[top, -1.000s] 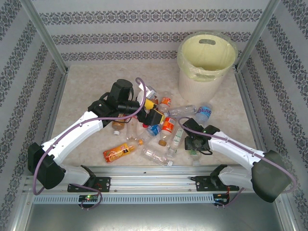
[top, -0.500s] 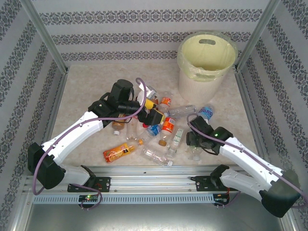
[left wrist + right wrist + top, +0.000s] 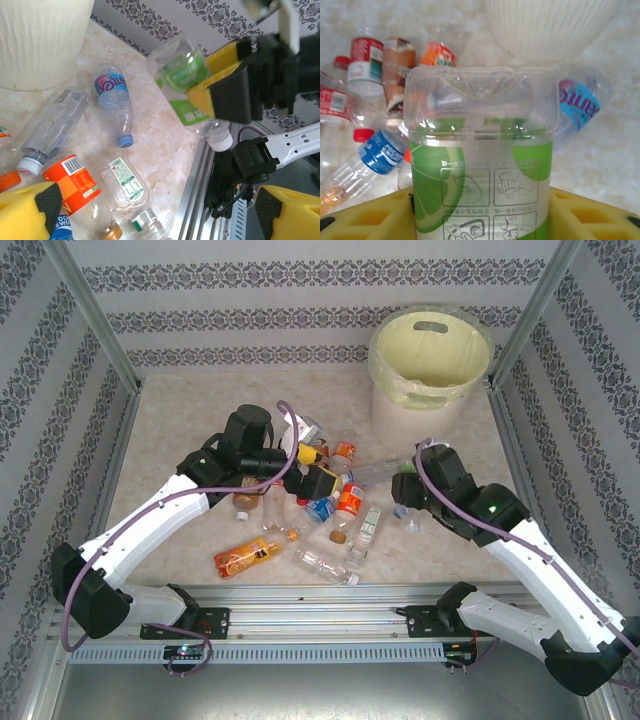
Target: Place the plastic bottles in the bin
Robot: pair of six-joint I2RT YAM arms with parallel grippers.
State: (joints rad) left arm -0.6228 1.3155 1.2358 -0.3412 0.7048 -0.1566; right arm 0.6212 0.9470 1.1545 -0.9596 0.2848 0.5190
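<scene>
Two robot arms reach over a pale table (image 3: 180, 410) strewn with small clear bottles (image 3: 335, 505). The right gripper (image 3: 480, 220) pinches a green-label bottle (image 3: 480, 165) between its yellow pads. It holds the bottle tilted and off the table, white cap lowest, at the right edge of the pile. The left gripper (image 3: 315, 468) hovers over the middle of the pile, yellow fingers (image 3: 30, 210) spread wide. Below it, bottles lie on their sides, among them a blue-label bottle (image 3: 112, 97) and an orange-label bottle (image 3: 70, 182). The bin (image 3: 415, 415), large, white, with a pale yellow liner, stands in the far right corner, just beyond the held bottle. An orange bottle (image 3: 245, 558) lies apart near the front rail (image 3: 320, 602).
</scene>
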